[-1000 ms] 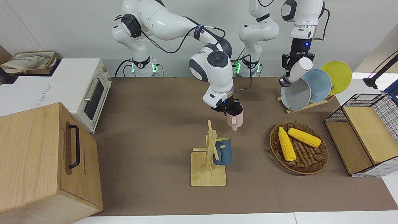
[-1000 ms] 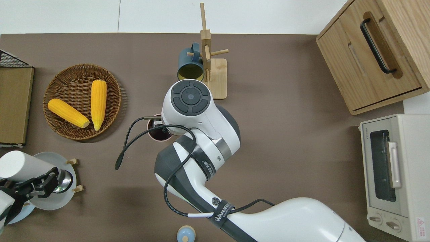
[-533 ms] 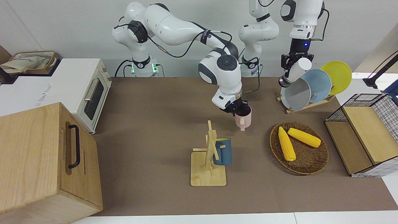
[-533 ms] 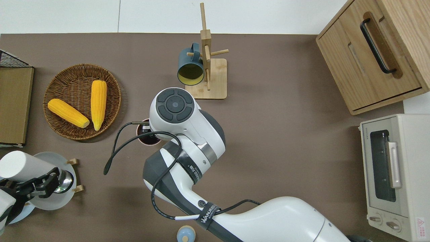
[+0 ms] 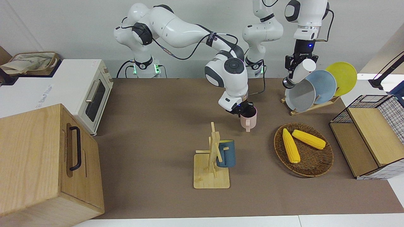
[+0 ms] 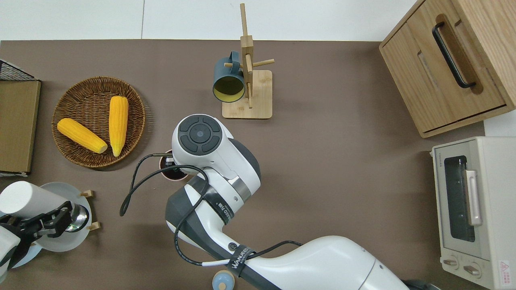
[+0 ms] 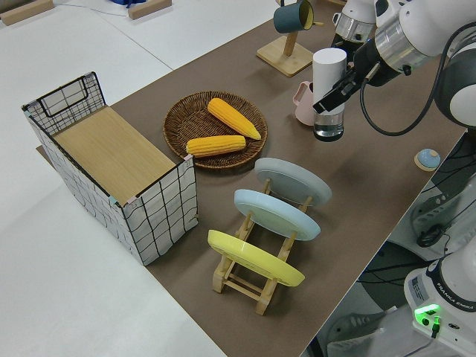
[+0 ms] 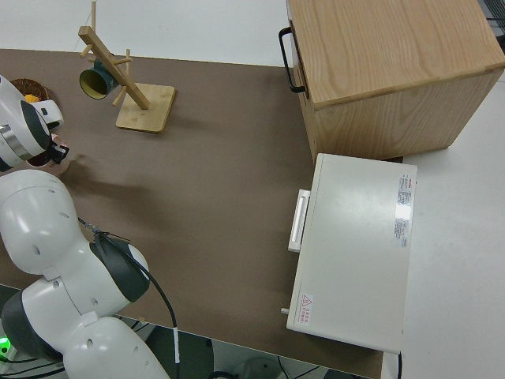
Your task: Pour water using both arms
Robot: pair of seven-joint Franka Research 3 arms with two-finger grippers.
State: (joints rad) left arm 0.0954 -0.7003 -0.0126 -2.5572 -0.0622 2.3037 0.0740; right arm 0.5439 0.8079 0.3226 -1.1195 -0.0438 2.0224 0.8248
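**Setting mug down on the desk, flask held still, for a two-arm pour**

Pinching the pink mug (image 5: 248,119) at its rim with the right gripper (image 5: 244,111), jaws pressed onto the mug wall from above, handle pointing away from the robots. Keeping the mug upright, low over bare desk (image 5: 151,126) beside the wicker basket (image 5: 325,164); not telling from these views whether its base is touching the desk or just clear of it.

Clamping the white flask (image 5: 303,71) across its body with the left gripper (image 5: 292,67), jaws closed on it, white end up and shiny end down, over the grey plate of the plate rack (image 6: 90,193).

Judging the mug as stiff, light and smooth, likely to swing or slip in a rim pinch, so favouring a deep bite on the wall and slow travel. Judging the flask as rigid, slick and heavier if filled; gripping near its middle, as here, seeming the safest hold for tipping.

Reaching the right arm (image 5: 176,28) far across the middle of the desk, elbow high, wrist bent steeply down over the mug. Hanging the left arm (image 5: 307,19) almost straight down from above the rack, wrist vertical.

Leaving mug and flask well apart, with the pour itself not yet under way
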